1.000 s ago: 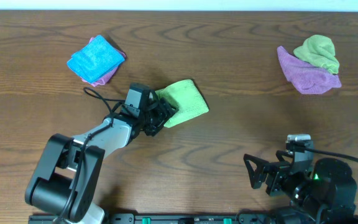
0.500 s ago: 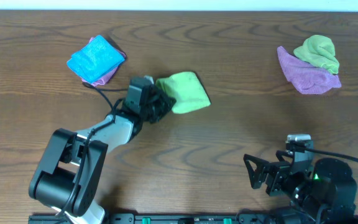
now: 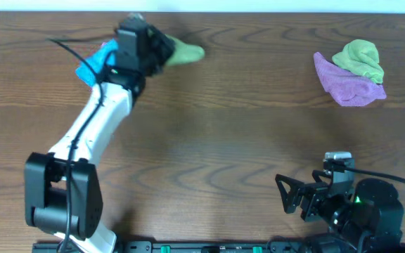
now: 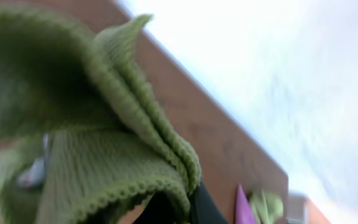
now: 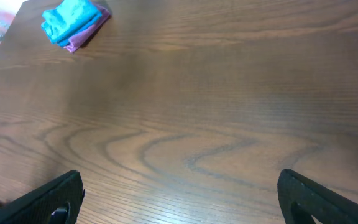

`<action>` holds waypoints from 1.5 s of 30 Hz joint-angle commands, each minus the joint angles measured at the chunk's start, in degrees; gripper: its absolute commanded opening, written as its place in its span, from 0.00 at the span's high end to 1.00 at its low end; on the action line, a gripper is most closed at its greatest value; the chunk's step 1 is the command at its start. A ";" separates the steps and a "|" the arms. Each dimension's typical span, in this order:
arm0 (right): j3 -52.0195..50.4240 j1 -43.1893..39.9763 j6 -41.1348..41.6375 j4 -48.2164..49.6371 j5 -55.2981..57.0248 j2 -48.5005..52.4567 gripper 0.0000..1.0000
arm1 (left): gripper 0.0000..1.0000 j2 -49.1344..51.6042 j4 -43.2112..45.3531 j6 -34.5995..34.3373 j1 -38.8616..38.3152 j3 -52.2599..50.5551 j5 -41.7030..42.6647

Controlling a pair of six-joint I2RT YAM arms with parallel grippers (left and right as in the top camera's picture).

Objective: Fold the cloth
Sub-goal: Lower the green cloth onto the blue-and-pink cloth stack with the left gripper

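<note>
cloth [image 3: 185, 51] right of folded stack [image 3: 88, 69], back left; crumpled pile [image 3: 354, 74] back right

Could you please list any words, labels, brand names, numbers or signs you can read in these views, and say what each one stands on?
No text can be read in any view. The green cloth held by the left gripper, the blue cloth, the purple cloth and the wooden table carry no print. The right gripper and its arm show no mark that can be made out at this size.

Overhead looks straight down; right wrist skims low, both showing the blue cloth [image 5: 73, 17].
</note>
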 commanded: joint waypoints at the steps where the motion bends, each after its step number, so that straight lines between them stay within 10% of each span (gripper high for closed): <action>1: -0.35 -0.46 0.81 0.09 -0.37 -0.20 0.01 | 0.94 0.17 -0.98 4.76 3.28 3.41 -5.22; 25: -0.35 -0.46 0.81 0.09 -0.37 -0.20 0.01 | 0.94 9.64 6.47 9.07 13.70 6.86 -7.76; 45: -0.35 -0.46 0.81 0.09 -0.37 -0.20 0.01 | 0.94 10.10 -12.85 16.33 13.73 6.86 -13.90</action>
